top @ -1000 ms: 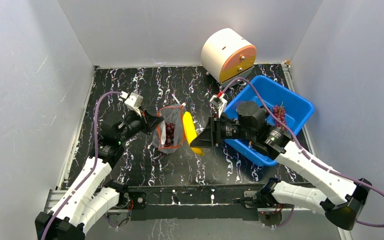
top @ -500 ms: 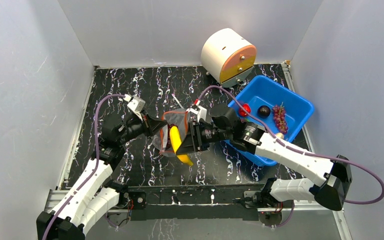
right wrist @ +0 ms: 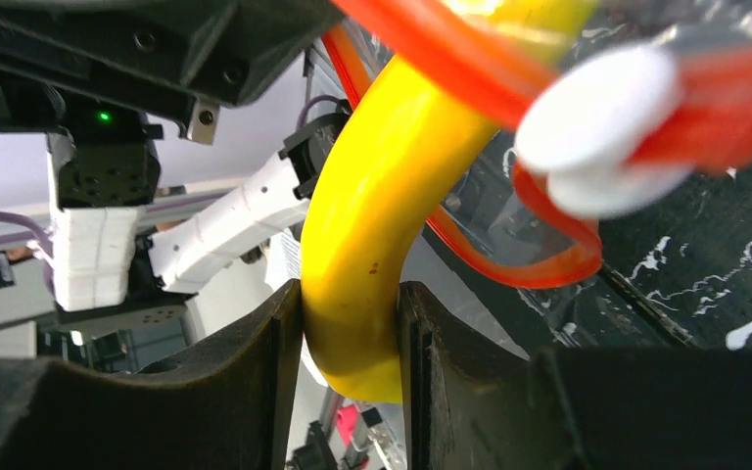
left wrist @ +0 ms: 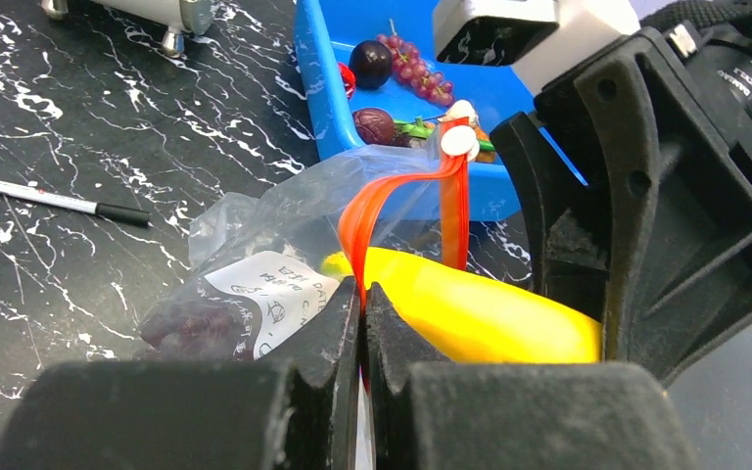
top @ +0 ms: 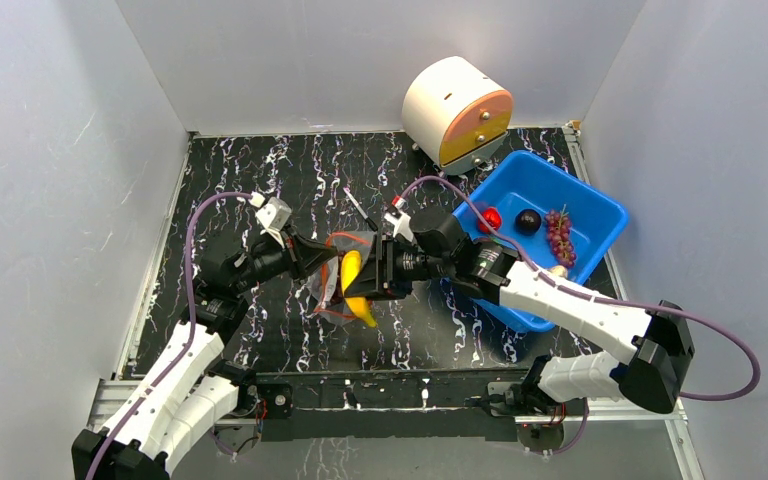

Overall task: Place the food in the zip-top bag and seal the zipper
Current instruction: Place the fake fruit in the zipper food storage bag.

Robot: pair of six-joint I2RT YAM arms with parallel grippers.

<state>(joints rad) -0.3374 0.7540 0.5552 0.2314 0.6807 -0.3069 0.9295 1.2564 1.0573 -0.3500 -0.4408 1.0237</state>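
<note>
The clear zip-top bag (top: 332, 292) stands mid-table, its white label (left wrist: 272, 294) and a dark grape bunch (left wrist: 188, 323) showing inside. My left gripper (left wrist: 362, 294) is shut on its red-orange zipper strip (left wrist: 384, 196) and holds the mouth open. My right gripper (right wrist: 351, 323) is shut on the yellow banana (right wrist: 382, 206), also seen from above (top: 352, 288). The banana's far end pokes into the bag's mouth (right wrist: 509, 235). In the blue bin (top: 600, 215) lie a red round fruit (top: 490, 218), a dark round fruit (top: 528, 221) and another grape bunch (top: 560, 232).
A black pen (top: 358, 207) lies behind the bag, also in the left wrist view (left wrist: 54, 201). A white and orange drum-shaped object (top: 457, 110) stands at the back. White walls close the black marbled table (top: 260, 170) on three sides.
My right gripper has carried the banana left from beside the bag to its mouth and pushed its end in. My left gripper has kept its hold on the strip.
</note>
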